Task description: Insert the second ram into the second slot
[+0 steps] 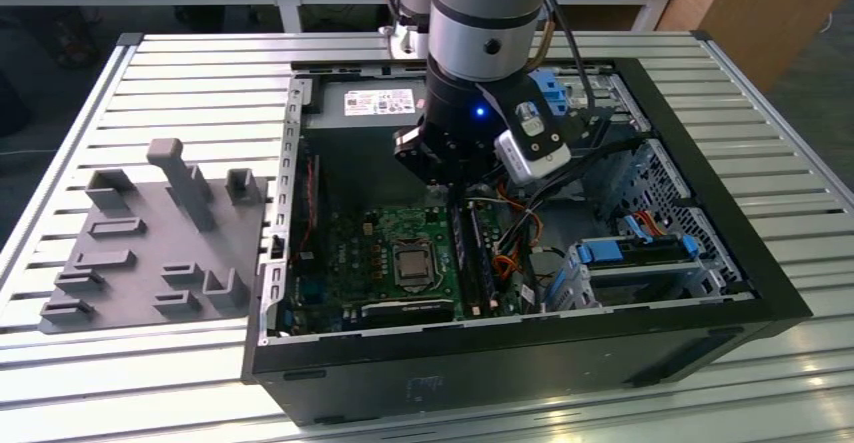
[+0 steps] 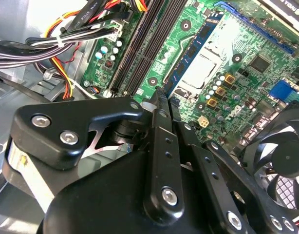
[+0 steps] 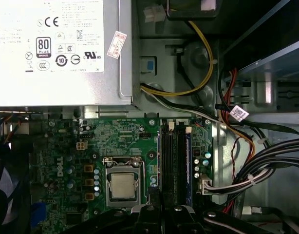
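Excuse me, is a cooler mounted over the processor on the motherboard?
No; in the first wrist view the processor sits bare in its socket on the motherboard, its metal lid uncovered.

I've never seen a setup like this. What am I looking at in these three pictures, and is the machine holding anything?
A robot arm reaches into an open computer case lying on a slatted metal table, with a grey plastic holder at the exterior view's left. That picture is from a camera off the arm; both wrist views are from cameras riding on it, looking at the green circuit board. The pincer appears shut on a thin blue memory stick, held above the board beside the long black slots.
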